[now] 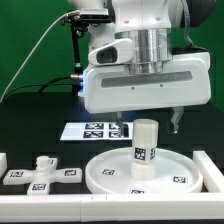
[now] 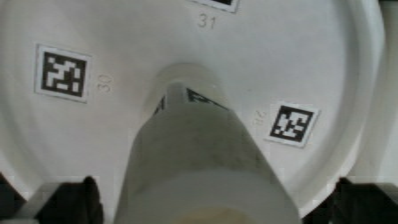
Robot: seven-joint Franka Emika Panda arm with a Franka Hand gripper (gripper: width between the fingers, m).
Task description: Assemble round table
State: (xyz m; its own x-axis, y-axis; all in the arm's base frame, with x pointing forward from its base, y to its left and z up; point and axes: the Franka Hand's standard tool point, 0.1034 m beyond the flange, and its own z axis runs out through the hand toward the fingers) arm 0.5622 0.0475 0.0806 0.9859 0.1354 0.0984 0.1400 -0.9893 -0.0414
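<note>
The short, thick white plastic cylinder leg [image 1: 146, 148] stands upright at the centre of the large rimmed white round disc [image 1: 105, 176]. My gripper [image 1: 148, 125] is wide open on both sides of its top, holding nothing. Closing off-centre could push the leg crooked, I think.

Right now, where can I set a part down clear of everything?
Bare black table lies between the marker board and the cross-shaped foot. Crowded: the disc, where the open tool hangs at the upright leg.
</note>
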